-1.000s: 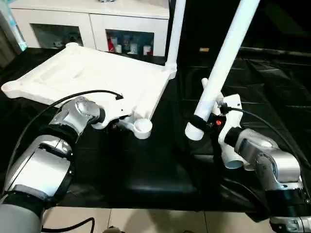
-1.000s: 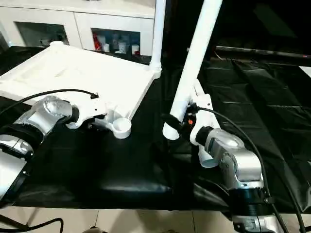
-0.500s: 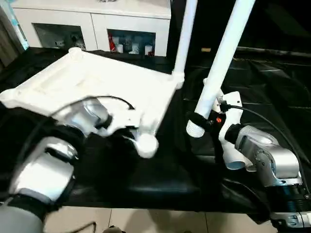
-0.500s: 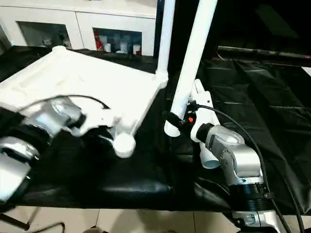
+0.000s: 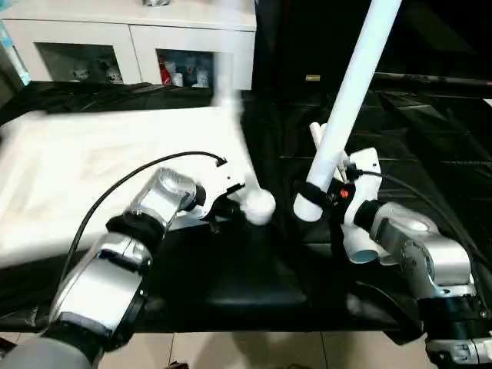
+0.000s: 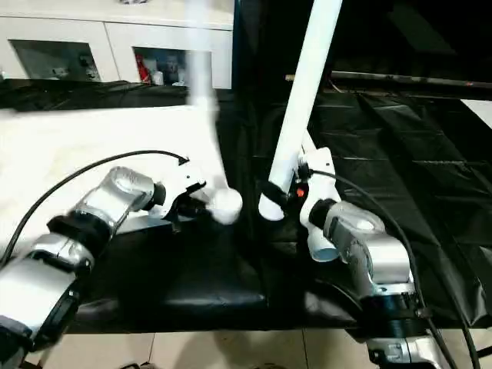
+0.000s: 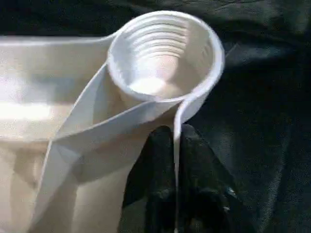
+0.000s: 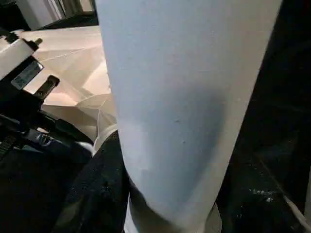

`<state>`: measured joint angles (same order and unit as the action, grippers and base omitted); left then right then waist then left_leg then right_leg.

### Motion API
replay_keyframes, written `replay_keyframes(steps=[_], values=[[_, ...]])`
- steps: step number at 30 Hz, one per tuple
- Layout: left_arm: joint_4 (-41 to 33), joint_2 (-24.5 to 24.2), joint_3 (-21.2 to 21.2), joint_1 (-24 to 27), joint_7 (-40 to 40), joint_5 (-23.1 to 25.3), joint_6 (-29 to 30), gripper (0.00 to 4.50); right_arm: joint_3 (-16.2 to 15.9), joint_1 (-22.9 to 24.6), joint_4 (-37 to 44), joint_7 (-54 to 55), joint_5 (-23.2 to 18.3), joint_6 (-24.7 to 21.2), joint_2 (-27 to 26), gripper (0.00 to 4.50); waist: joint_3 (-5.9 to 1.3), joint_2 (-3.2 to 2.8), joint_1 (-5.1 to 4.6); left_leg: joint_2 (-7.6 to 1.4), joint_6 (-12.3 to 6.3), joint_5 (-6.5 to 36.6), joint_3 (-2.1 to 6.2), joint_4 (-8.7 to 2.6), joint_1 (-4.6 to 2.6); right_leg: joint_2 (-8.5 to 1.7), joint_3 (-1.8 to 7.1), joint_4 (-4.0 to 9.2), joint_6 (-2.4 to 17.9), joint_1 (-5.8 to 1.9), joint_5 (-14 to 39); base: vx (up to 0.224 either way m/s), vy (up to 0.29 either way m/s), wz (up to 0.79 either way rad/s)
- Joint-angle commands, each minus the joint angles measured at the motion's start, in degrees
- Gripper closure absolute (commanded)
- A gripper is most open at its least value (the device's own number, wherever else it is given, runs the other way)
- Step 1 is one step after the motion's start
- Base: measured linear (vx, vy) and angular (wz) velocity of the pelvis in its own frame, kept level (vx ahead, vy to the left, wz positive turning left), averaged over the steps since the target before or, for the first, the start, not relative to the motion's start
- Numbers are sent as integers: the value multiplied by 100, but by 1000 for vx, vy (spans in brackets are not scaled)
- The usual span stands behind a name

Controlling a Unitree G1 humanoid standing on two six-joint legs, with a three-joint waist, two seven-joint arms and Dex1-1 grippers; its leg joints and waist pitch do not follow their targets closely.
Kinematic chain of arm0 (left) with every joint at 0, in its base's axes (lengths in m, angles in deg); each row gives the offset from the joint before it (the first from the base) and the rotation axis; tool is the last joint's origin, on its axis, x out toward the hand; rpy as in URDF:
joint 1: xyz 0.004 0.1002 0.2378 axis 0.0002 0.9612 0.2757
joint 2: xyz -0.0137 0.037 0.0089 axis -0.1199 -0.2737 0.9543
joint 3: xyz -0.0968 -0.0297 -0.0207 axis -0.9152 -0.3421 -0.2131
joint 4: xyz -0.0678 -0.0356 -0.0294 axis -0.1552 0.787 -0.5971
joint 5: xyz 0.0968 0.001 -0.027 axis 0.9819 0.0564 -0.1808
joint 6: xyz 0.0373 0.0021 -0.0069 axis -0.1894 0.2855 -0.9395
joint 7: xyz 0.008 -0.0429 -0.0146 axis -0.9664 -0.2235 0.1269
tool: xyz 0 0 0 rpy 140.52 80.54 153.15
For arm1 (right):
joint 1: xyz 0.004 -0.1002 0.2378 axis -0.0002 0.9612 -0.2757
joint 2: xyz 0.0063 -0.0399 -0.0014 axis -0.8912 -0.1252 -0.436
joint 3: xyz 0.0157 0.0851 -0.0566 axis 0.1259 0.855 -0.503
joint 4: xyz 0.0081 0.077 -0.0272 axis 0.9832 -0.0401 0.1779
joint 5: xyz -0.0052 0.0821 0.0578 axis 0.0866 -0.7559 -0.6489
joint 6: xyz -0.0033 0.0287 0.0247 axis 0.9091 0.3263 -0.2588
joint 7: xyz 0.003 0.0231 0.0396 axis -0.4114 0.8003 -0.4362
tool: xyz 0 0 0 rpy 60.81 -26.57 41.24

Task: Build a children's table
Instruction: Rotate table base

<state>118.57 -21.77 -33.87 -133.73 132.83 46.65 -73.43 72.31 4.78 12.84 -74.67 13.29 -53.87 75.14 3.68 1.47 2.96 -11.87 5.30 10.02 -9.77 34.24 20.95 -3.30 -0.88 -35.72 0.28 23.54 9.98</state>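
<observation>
Left pincer (image 7: 176, 145) pinches the white plastic ribbed top's (image 5: 92, 177) thin wall beside a round threaded corner socket (image 7: 163, 53). Right pincer (image 5: 327, 192), clamped around the long white tubular leg (image 5: 346, 100), should line its lower end squarely over that socket before seating it.

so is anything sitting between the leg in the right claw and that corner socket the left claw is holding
Nothing visible does. The long white tubular leg, held in the right claw, has its lower end just beside the round threaded corner socket of the white plastic table top. Only bare black cloth shows between them. The left claw pinches the rim beside the socket.
</observation>
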Motion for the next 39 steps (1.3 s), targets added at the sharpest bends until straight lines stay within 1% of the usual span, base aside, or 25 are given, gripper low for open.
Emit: replay_keyframes(steps=[1,3,7,8,10,11,12,14,15,16,18,20,22,23,25,26,28,32,33,34,35,36,37,38,39], values=[[-50,-100,54,324,-310,133,-644,446,62,-4,111,47,6,66,2,257,-416,15,46,-27,-38,1230,9,-396,-8,-320,141,504,1096,-346,1459,0,0,0],[-155,-158,73,437,-324,138,-1008,449,57,-4,105,57,11,67,-10,257,-421,4,46,-38,-60,1230,-3,-391,-40,-312,146,494,1124,-313,1274,0,0,0],[-334,-318,57,576,-271,109,-1325,450,42,-10,94,56,27,69,-17,257,-408,4,62,-38,-21,1313,-9,-406,-45,-331,152,518,987,-293,1680,0,0,0],[-303,-328,22,559,-253,74,-1394,401,41,-14,93,56,29,68,-16,257,-406,4,62,-38,-11,1323,-9,-408,-47,-331,152,523,965,-287,1729,0,0,0],[-112,-364,-145,485,-284,-68,-1808,389,40,-24,92,60,32,65,-14,257,-411,0,58,-26,-2,1322,-5,-408,-38,-328,153,535,878,-284,1808,0,0,0],[-56,-387,-188,467,-238,-112,-1915,389,41,-30,86,61,35,66,-14,257,-433,-8,65,-29,3,1256,-9,-402,-42,-331,157,518,914,-284,1644,0,0,0],[-17,-404,-216,455,-187,-142,-1989,367,42,-36,78,62,38,67,-15,257,-443,-10,62,-39,-2,1170,-11,-399,-33,-323,159,485,983,-285,1361,0,0,0],[-2,-429,-234,439,-234,-144,-2029,351,41,-36,80,62,40,66,-15,257,-441,-21,66,-46,-7,1117,-14,-399,-37,-318,152,460,1045,-280,1137,0,0,0],[-15,-443,-273,429,-201,-192,-2005,347,42,-34,81,60,41,64,-13,257,-449,-21,69,-45,-17,1045,-17,-395,-31,-321,151,428,1131,-299,863,0,0,0],[-40,-454,-310,429,-155,-246,-1976,322,42,-31,84,59,40,62,-10,257,-455,-23,72,-46,-31,982,-19,-392,-31,-324,149,411,1183,-307,717,0,0,0],[-70,-454,-376,423,-81,-341,-1911,312,44,-30,82,58,38,62,-4,257,-452,-18,73,-43,-51,938,-27,-389,-33,-325,147,403,1240,-312,594,0,0,0],[-115,-427,-523,417,105,-564,-1756,305,47,-26,84,60,40,64,6,257,-453,-21,77,-43,-58,914,-31,-388,-35,-332,149,398,1278,-315,559,0,0,0],[-266,-406,-736,442,358,-883,-1455,304,66,-18,98,66,29,57,14,257,-440,-59,81,-45,-34,989,-35,-393,-52,-334,150,406,1317,-302,622,0,0,0],[-494,-418,-946,513,404,-1163,-1291,304,101,-4,165,96,4,26,15,257,-443,-47,85,-50,-11,1022,-36,-391,-52,-342,151,404,1350,-311,630,0,0,0],[-731,-448,-1115,597,381,-1393,-1148,302,123,12,252,121,-17,-15,19,257,-435,-87,87,-60,37,1126,-29,-398,-61,-338,147,401,1389,-303,649,0,0,0],[-885,-469,-1205,660,343,-1505,-1074,302,147,24,308,155,-34,-33,6,257,-437,-73,85,-59,41,1134,-29,-398,-54,-338,147,398,1396,-313,635,0,0,0],[-1468,-468,-1633,893,-130,-1886,-920,302,199,98,580,286,-54,-99,-16,257,-431,-93,83,-67,65,1158,-28,-403,-57,-327,145,382,1388,-311,606,0,0,0],[-1740,-386,-2015,978,-890,-1999,-1039,302,222,159,780,394,-30,-116,-26,257,-420,-118,60,-50,83,1303,-26,-404,-56,-300,140,432,1222,-309,925,0,0,0],[-2266,-237,-2424,1265,-1990,-1848,-1069,302,347,174,941,917,236,93,-155,257,-416,-108,55,-71,122,1324,-13,-408,-54,-305,140,434,1192,-305,949,0,0,0],[-2466,-187,-2525,1387,-2259,-1806,-1003,302,386,177,978,1111,348,178,-200,257,-422,-102,45,-90,155,1288,-6,-411,-46,-307,136,411,1190,-307,895,0,0,0],[-2812,-111,-2566,1583,-2516,-1690,-791,302,403,175,957,1242,471,413,-246,257,-423,-89,33,-49,137,1222,-19,-401,-44,-285,133,432,1129,-298,927,0,0,0],[-3255,61,-2565,1889,-2759,-1541,-783,302,325,259,987,1268,607,593,-235,257,-414,-91,29,-64,137,1249,-20,-408,-47,-291,141,440,1064,-285,1037,0,0,0],[-3324,87,-2563,1935,-2799,-1521,-784,302,315,273,995,1271,619,606,-235,257,-414,-91,29,-64,137,1249,-20,-408,-47,-291,141,440,1064,-285,1037,0,0,0],[-3965,332,-2534,2367,-3163,-1348,-801,302,220,413,1079,1302,728,710,-226,257,-409,-42,23,-87,71,1161,-30,-406,-21,-289,146,455,1011,-303,940,0,0,0],[-4205,459,-2489,2543,-3407,-1316,-385,302,192,498,1121,1293,691,711,-284,257,-420,-55,29,-89,13,1120,-39,-399,-28,-284,149,449,997,-291,925,0,0,0]])
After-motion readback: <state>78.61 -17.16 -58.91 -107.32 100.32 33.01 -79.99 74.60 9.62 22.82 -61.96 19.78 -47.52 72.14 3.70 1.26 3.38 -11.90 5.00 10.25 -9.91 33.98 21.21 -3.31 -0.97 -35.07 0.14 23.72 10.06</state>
